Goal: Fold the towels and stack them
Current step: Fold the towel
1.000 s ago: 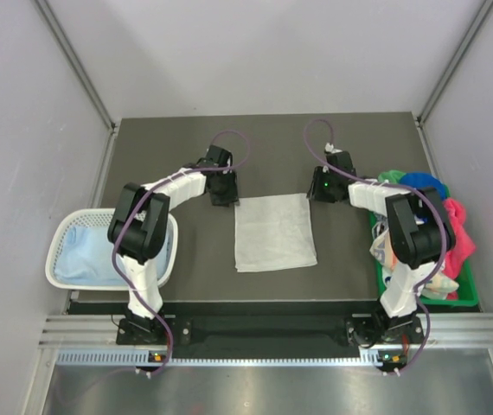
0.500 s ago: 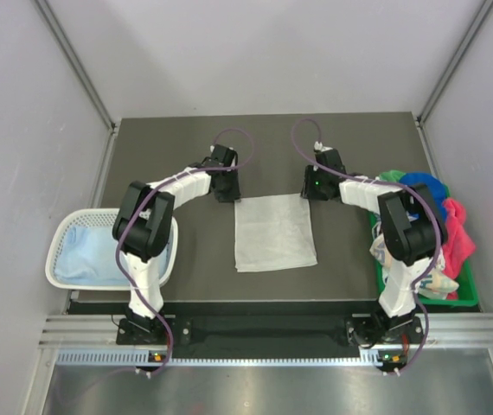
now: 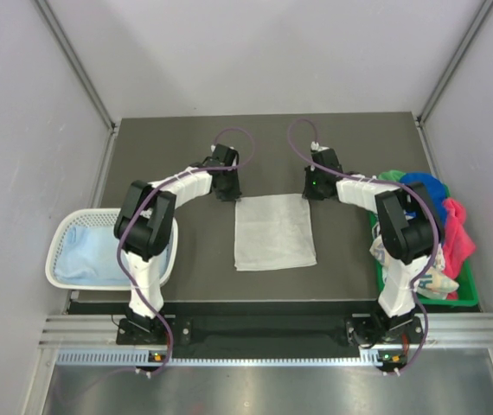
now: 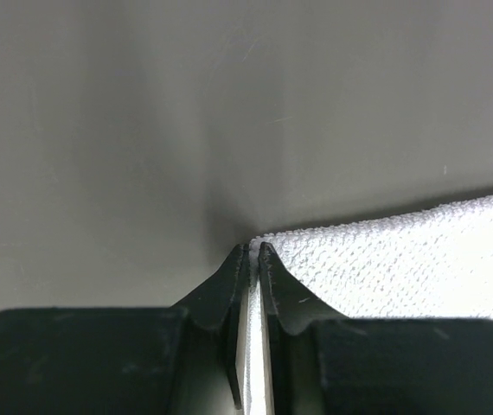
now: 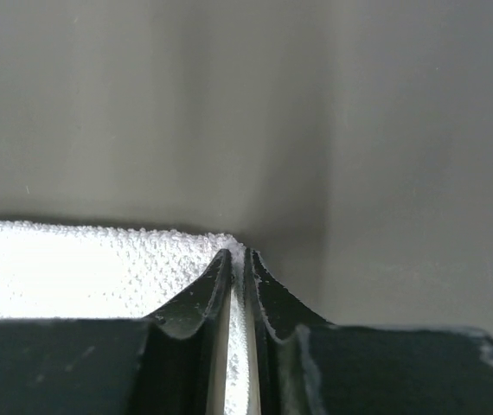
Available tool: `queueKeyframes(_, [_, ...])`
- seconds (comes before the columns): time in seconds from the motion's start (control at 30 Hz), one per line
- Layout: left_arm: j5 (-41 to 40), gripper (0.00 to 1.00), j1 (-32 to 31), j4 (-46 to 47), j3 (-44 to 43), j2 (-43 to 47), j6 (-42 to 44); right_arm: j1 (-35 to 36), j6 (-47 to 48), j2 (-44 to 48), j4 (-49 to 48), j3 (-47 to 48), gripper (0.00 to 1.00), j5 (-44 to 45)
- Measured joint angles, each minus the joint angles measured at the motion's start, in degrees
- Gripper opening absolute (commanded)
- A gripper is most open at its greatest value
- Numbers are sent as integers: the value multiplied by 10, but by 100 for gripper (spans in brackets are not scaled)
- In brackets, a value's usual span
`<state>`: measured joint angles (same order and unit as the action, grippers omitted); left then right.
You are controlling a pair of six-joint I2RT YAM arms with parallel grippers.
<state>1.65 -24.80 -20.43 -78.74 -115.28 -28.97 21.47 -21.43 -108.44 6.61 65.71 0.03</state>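
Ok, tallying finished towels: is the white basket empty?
No, a pale blue towel lies inside the basket.

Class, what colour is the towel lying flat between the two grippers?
Whitish-grey towel; top view shows it best.

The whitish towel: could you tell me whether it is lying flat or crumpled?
Flat: the whitish towel shows as a smooth rectangle from above.
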Motion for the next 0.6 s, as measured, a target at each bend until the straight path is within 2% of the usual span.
queueKeyframes(0.13, [-3,0,-1,5,-5,-4,-3,-3,0,0,2,1,2,-2])
queueKeyframes(0.33, [-15,0,1,17,-42,-32,-4,-20,-2,-13,-3,14,1,-31])
queueKeyframes(0.6, [-1,0,30,93,-74,-70,-12,-56,-6,-27,-46,37,0,-62])
